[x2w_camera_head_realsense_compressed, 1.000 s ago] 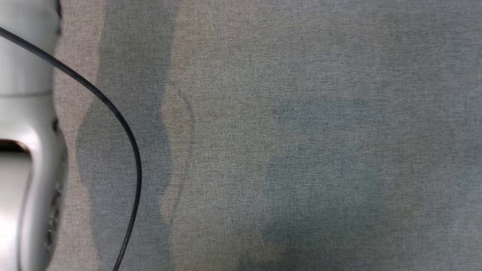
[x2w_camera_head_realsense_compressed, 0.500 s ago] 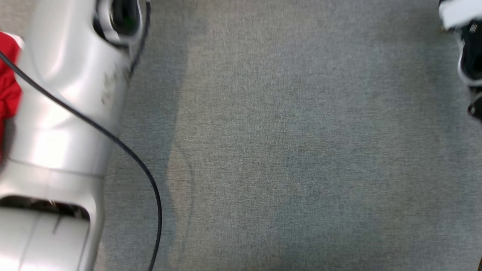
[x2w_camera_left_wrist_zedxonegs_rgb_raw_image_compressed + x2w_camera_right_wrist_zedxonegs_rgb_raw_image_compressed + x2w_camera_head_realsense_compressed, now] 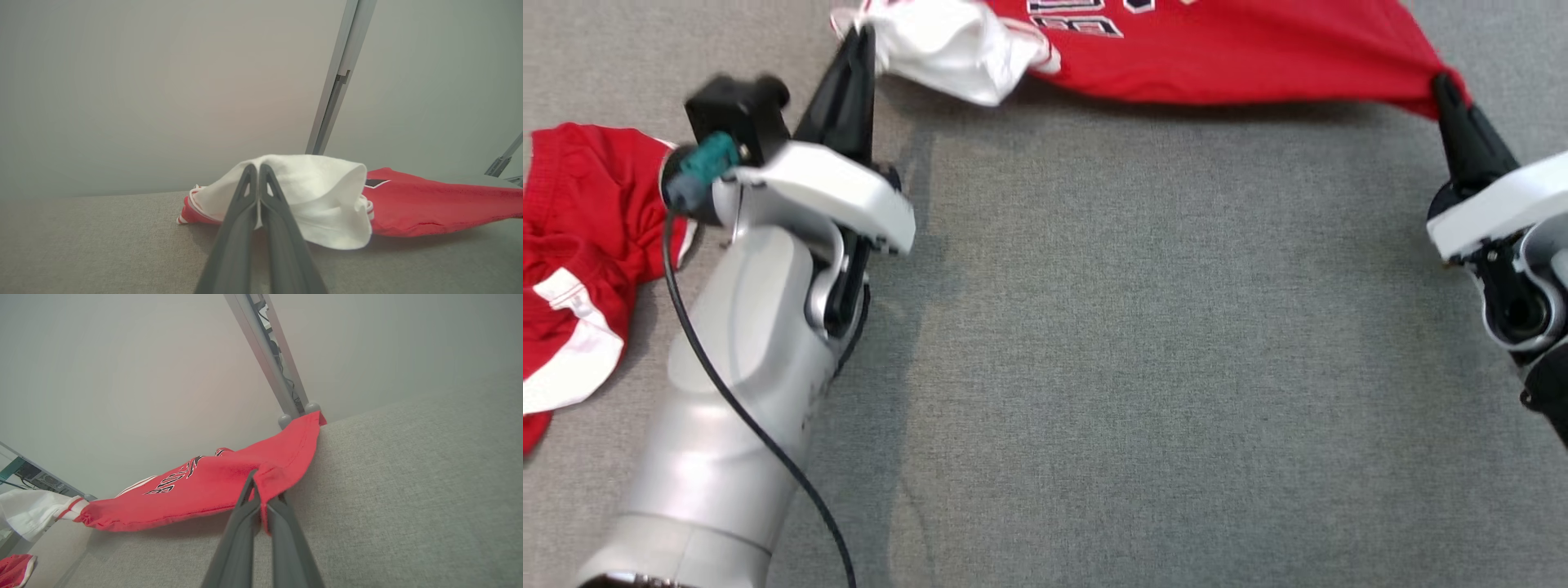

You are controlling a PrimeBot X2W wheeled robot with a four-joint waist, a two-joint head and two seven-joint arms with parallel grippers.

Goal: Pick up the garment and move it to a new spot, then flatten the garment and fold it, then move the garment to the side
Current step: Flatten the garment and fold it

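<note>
The garment [image 3: 1225, 57] is a red jersey with dark lettering and a white sleeve, stretched along the top of the head view between both grippers. My left gripper [image 3: 859, 37] is shut on the white sleeve end [image 3: 327, 196], fingers pressed together [image 3: 257, 169]. My right gripper [image 3: 1444, 83] is shut on a red corner of the hem. In the right wrist view the red cloth [image 3: 212, 490] wraps around the closed fingertips of the right gripper [image 3: 256, 477]. The garment's middle sags just above the grey fabric surface [image 3: 1135, 327].
A second red and white garment [image 3: 572, 229] lies crumpled at the left, beside my left forearm. A black cable [image 3: 735, 408] runs along that arm. A metal frame post [image 3: 333, 94] stands behind the surface's far edge, against a pale wall.
Both arms have moved and come down lower. Both grippers and the stretched garment have come into view where only the grey surface and left forearm showed.
</note>
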